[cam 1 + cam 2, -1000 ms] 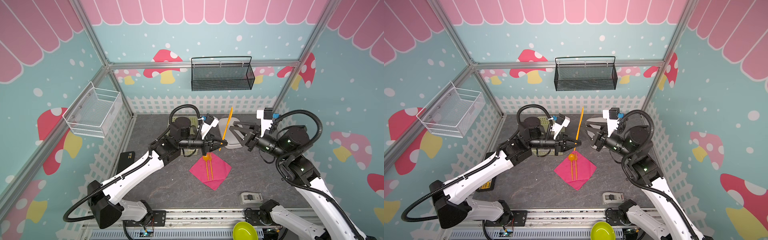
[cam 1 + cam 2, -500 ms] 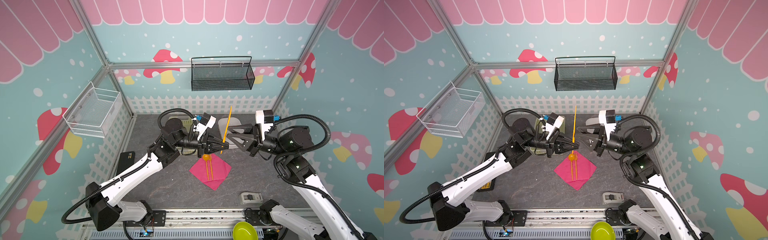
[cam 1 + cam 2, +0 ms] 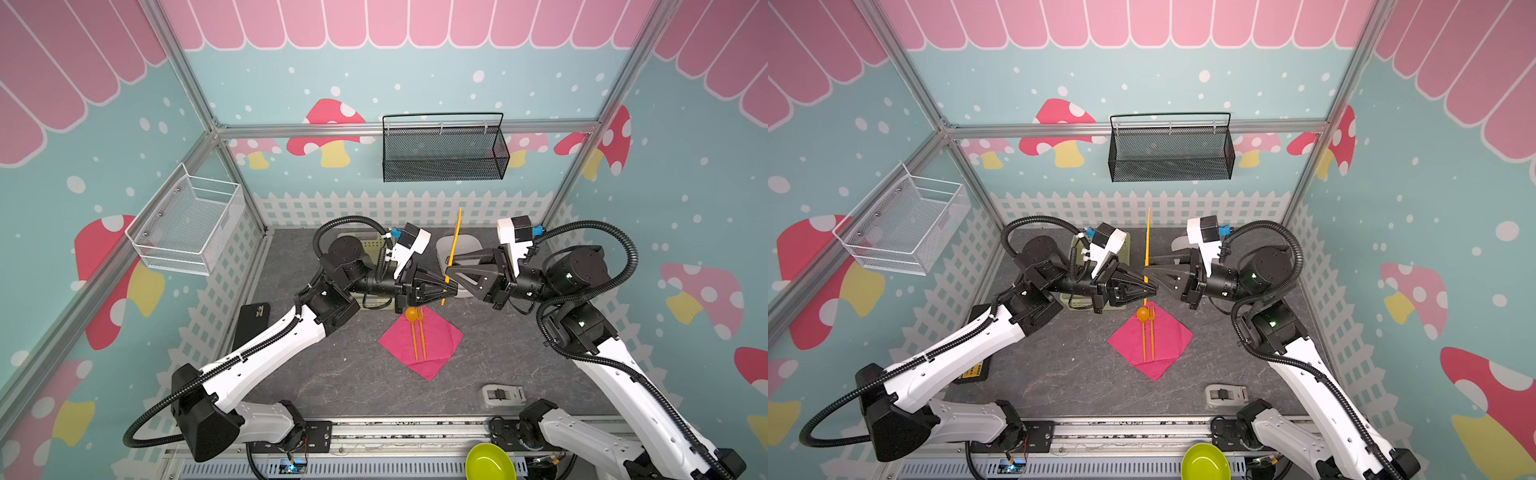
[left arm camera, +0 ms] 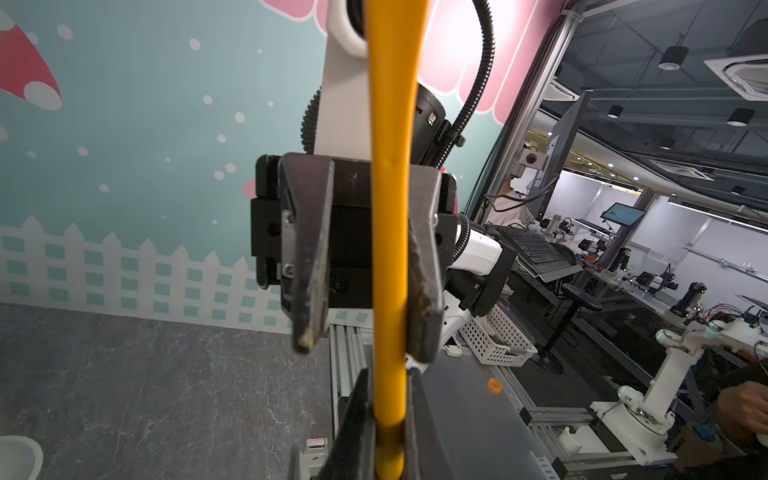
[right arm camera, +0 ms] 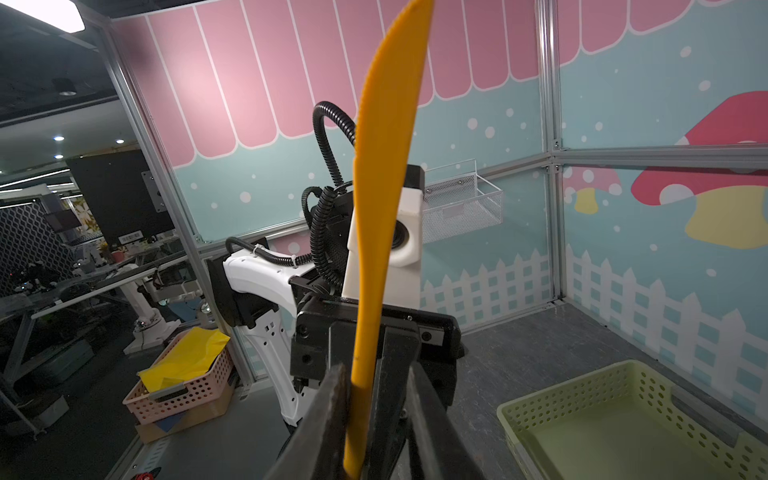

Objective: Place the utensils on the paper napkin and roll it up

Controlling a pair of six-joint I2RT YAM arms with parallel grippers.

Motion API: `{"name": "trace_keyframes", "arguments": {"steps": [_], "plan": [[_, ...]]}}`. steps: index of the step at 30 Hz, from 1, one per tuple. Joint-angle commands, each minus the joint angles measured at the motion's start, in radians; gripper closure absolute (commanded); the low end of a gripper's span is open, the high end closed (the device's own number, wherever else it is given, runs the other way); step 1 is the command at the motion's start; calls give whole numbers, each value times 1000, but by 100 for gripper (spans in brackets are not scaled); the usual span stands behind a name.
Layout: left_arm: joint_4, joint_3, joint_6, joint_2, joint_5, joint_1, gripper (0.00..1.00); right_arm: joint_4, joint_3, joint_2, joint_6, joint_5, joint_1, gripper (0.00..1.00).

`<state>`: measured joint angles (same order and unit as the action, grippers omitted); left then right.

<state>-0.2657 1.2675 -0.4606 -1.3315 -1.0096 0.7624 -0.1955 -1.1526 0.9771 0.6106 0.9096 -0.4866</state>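
The orange knife (image 3: 455, 245) stands upright in the air above the napkin's far corner. My left gripper (image 3: 451, 287) is shut on its handle end, seen close in the left wrist view (image 4: 388, 415). My right gripper (image 3: 449, 268) faces it from the right, and its jaws straddle the knife (image 4: 390, 208) just above that grip. One of its fingers (image 4: 424, 257) touches the knife and the other stands apart. The magenta paper napkin (image 3: 436, 336) lies flat as a diamond. An orange spoon (image 3: 411, 314) and fork (image 3: 422, 332) lie side by side on it.
A pale green perforated basket (image 5: 623, 386) sits at the back behind the left arm, with a white tub (image 3: 465, 245) beside it. A small white device (image 3: 500, 397) lies front right and a black flat object (image 3: 253, 320) at the left edge. Wire baskets (image 3: 442, 153) hang on the walls.
My right gripper has moved left up to the knife, and its jaws have narrowed around it. The left gripper, still shut on the knife, shifted slightly.
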Motion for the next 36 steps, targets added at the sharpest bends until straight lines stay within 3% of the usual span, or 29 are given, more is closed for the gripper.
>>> {"name": "trace_keyframes", "arguments": {"steps": [1, 36], "plan": [[22, 2, 20, 3, 20, -2, 100, -27, 11, 10, 12, 31, -7, 73], [43, -17, 55, 34, 52, -2, 100, 73, -6, -21, -38, 39, -6, 72]]}}
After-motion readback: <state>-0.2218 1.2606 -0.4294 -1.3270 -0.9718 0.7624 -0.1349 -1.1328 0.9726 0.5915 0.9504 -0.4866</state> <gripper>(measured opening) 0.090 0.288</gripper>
